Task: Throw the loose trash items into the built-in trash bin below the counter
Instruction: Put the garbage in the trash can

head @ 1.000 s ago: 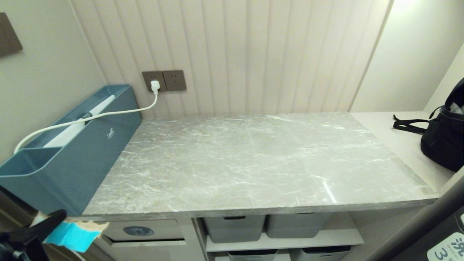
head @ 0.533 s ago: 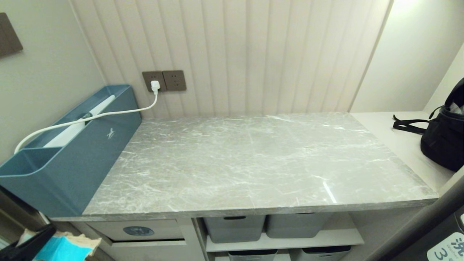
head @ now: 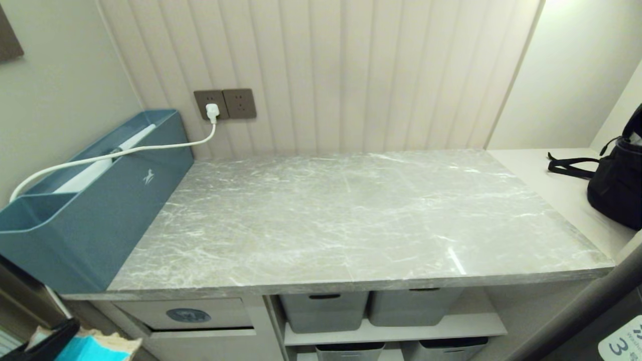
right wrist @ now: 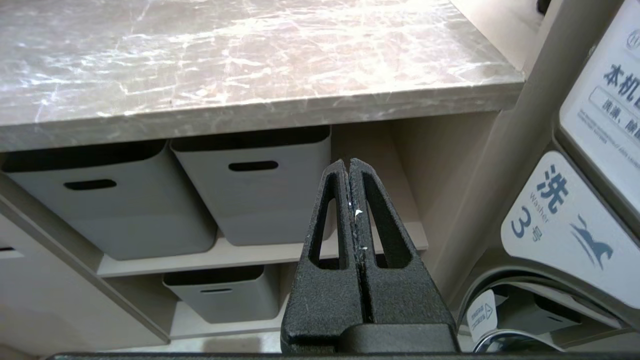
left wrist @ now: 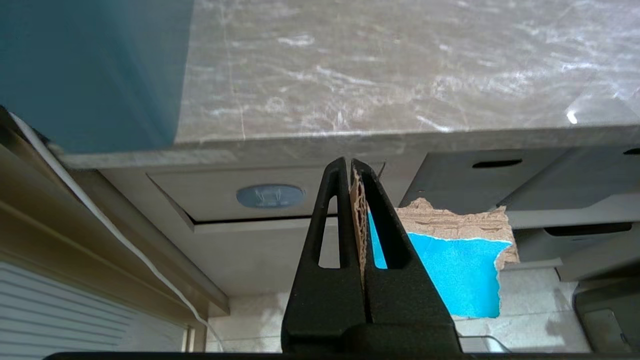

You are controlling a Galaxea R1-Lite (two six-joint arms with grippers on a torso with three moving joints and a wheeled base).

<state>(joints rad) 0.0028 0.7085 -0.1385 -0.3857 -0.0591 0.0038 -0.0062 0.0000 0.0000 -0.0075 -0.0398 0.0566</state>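
below the counter edge: wrapper pinched, bin flap just ahead

at the lower left corner of the head view, the left gripper (left wrist: pixel 350 172) shows only as a dark tip, cut off by the frame. its fingers are pressed together on the turquoise-and-white wrapper piece (left wrist: pixel 450 265), whose torn brown end sticks out to one side. the wrapper hangs in front of the cabinet, below the counter (head: pixel 351 220) and apart from the built-in trash bin (head: pixel 188 315), whose flap carries a blue oval label too small to read. the dark slot runs under the flap. the right gripper (right wrist: pixel 350 172) is out of the head view; its fingers are closed with what seems a thin thing between them, facing the grey tubs (right wrist: pixel 255 190). the other scrap is nowhere visible.
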